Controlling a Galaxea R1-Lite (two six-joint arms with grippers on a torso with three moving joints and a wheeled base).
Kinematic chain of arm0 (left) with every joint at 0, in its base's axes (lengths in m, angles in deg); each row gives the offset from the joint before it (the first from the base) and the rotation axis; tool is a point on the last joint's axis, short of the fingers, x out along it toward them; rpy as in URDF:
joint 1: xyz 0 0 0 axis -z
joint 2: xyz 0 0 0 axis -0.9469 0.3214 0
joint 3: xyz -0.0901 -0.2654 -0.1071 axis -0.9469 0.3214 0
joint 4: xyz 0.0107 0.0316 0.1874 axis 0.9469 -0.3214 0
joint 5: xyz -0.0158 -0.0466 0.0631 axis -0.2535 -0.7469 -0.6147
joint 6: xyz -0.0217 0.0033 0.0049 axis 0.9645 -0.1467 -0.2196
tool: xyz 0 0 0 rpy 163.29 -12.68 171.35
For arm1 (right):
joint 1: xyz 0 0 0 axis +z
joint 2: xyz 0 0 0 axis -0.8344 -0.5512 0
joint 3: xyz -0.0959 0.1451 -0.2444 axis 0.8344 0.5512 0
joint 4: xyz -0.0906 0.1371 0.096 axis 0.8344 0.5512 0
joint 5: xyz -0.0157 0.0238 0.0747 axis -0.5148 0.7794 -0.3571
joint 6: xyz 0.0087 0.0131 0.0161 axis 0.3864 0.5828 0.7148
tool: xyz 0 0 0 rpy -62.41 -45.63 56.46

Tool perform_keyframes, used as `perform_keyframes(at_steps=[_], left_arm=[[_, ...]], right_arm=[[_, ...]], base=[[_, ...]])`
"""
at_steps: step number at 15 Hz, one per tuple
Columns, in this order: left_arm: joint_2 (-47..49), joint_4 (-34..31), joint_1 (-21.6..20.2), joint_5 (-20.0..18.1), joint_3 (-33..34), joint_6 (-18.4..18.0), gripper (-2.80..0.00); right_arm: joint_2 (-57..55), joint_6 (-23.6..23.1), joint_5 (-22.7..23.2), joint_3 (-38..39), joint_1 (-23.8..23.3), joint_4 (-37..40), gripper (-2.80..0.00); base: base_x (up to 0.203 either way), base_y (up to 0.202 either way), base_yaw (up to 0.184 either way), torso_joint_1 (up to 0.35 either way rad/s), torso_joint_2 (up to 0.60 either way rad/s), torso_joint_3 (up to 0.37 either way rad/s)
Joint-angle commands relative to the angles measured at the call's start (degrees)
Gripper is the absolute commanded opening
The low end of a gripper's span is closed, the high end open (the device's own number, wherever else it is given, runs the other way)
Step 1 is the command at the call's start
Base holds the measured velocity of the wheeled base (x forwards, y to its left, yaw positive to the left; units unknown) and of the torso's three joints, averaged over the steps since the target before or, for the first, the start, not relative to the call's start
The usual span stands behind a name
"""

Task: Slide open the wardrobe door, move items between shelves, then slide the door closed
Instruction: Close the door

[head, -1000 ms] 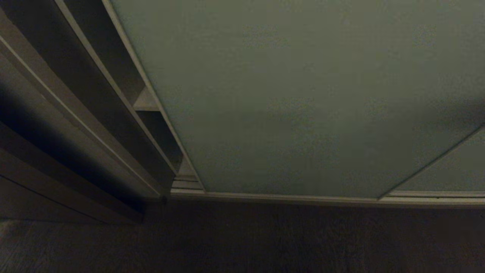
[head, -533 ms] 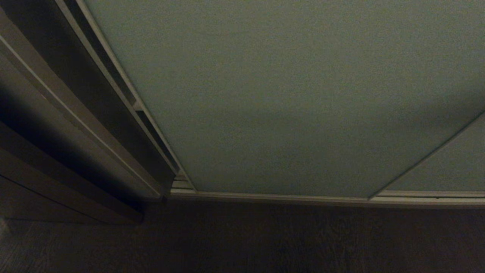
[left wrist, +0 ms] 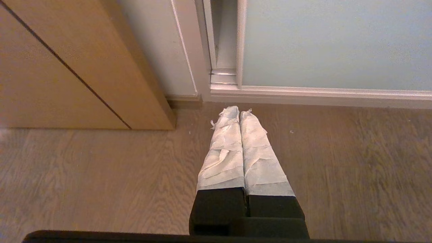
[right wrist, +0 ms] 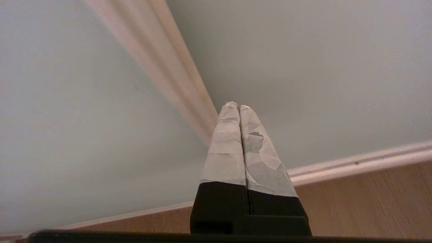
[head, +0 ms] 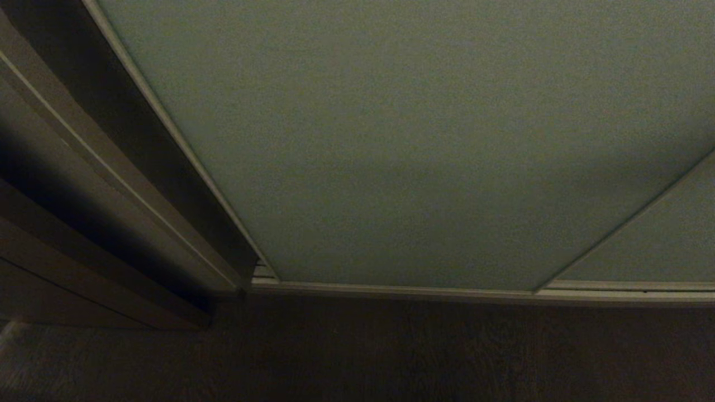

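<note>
Closing looks nearly done: sliding wardrobe door (head: 424,139) fills the frame's centre. Right hand (right wrist: 239,107), clenched and empty, risks slipping along the smooth panel, leaving a gap at frame left. Left hand (left wrist: 239,111) clenched, parked over the floor (left wrist: 101,175).

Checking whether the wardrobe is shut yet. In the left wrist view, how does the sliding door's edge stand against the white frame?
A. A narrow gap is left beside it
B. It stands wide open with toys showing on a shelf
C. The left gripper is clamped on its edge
A: the sliding door stops short of the white frame, with a narrow slot between them; the left gripper hangs shut above the floor.
</note>
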Motion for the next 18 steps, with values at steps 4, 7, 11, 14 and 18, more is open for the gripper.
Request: perform_keyframes(at_steps=[4,7,11,14,18], left_arm=[[0.09,0.02,-0.02,0.00,0.00,-0.02,-2.80],[0.09,0.02,-0.02,0.00,0.00,-0.02,-2.80],[0.09,0.02,-0.02,0.00,0.00,-0.02,-2.80],[0.09,0.02,-0.02,0.00,0.00,-0.02,-2.80],[0.09,0.02,-0.02,0.00,0.00,-0.02,-2.80]], right_arm=[[-5.34,0.50,0.07,-1.97,0.28,-3.56,-2.80],[-6.15,0.53,0.08,-2.47,1.84,-3.61,-2.80],[-6.57,0.53,-0.01,-2.41,3.85,-4.42,-2.80],[-6.70,0.62,-1.69,-1.91,5.78,-5.70,-2.80],[-6.67,0.62,-2.12,-1.18,7.22,-5.96,-2.80]], base=[[0.000,0.000,0.000,0.000,0.00,0.000],[0.000,0.000,0.000,0.000,0.00,0.000],[0.000,0.000,0.000,0.000,0.00,0.000],[0.000,0.000,0.000,0.000,0.00,0.000],[0.000,0.000,0.000,0.000,0.00,0.000]])
